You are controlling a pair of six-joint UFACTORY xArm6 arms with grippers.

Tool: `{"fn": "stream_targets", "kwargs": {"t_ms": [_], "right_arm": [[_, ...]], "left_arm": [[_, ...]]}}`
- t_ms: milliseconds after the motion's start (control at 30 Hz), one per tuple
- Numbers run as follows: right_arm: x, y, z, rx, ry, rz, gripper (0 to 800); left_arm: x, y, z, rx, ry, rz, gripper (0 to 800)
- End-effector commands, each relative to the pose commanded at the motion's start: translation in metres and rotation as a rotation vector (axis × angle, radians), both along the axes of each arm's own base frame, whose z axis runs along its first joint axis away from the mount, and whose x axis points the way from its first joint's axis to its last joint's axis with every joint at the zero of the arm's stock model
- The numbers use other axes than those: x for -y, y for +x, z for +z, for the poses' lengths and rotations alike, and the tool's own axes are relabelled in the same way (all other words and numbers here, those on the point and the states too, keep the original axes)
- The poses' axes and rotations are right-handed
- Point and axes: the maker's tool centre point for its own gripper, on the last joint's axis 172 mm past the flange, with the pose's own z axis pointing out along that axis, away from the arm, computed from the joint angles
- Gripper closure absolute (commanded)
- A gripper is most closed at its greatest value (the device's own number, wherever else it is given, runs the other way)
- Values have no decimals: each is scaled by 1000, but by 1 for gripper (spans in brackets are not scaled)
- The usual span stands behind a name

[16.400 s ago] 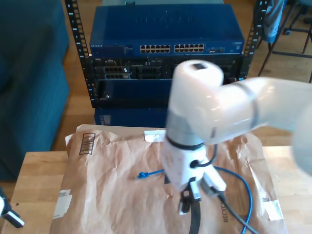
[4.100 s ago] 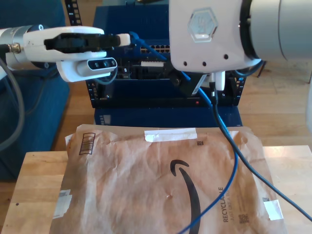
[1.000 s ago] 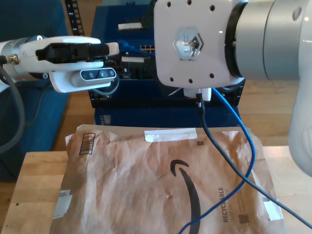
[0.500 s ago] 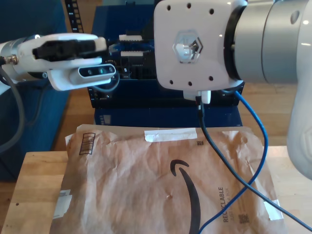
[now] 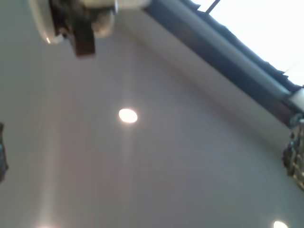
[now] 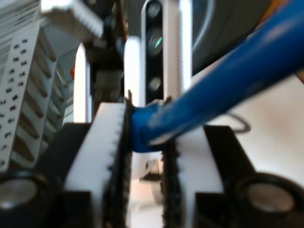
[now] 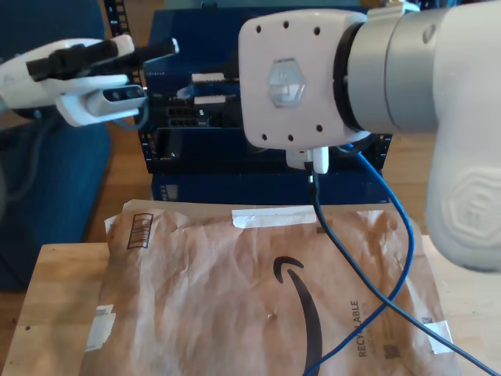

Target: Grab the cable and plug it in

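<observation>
The bright-blue cable point(image 7: 409, 235) hangs from behind my second arm's big white wrist point(image 7: 293, 78) and loops down over the brown envelope. Up close, the cable point(image 6: 228, 85) ends between toothed white pads point(image 6: 107, 142), with my second gripper point(image 6: 145, 126) shut on it. In the exterior view my second gripper point(image 7: 196, 88) points at the rack front. The other white arm's gripper point(image 7: 147, 48) is raised at the exterior view's upper left, apart from the cable. The first wrist view looks at a ceiling, with dark fingers point(image 5: 295, 156) wide apart at its edges.
A rack with a blue network switch point(image 7: 196, 31) and dark port panels point(image 7: 176, 121) stands behind the wooden table point(image 7: 55, 298). A brown paper envelope point(image 7: 235, 298) covers most of the table. A thick black robot cable point(image 7: 352, 266) crosses the envelope.
The white arm at the exterior view's left has pulled back left and tilted upward, away from the rack. My second arm's wrist has shifted slightly, and the blue loop has swung with it.
</observation>
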Motion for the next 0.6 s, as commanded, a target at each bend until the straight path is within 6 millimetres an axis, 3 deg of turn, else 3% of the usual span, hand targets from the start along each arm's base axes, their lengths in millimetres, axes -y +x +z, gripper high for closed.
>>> {"fn": "stream_targets", "kwargs": {"t_ms": [167, 267, 333, 433, 600], "right_arm": [[52, 22, -29, -113, -54, -83, 798], [77, 28, -42, -181, -63, -127, 798], [90, 30, -63, -251, -86, -145, 798], [128, 43, -89, -325, -99, -221, 798], [147, 40, -121, -386, -118, -254, 798]], "left_arm": [[-18, 8, -32, -21, 181, 36, 0], [-44, 10, -61, -43, 339, 73, 0], [-57, 6, -85, -39, 451, 75, 0], [-75, -4, -124, -10, 607, 50, 0], [-111, -20, -170, 50, 780, 25, 0]]}}
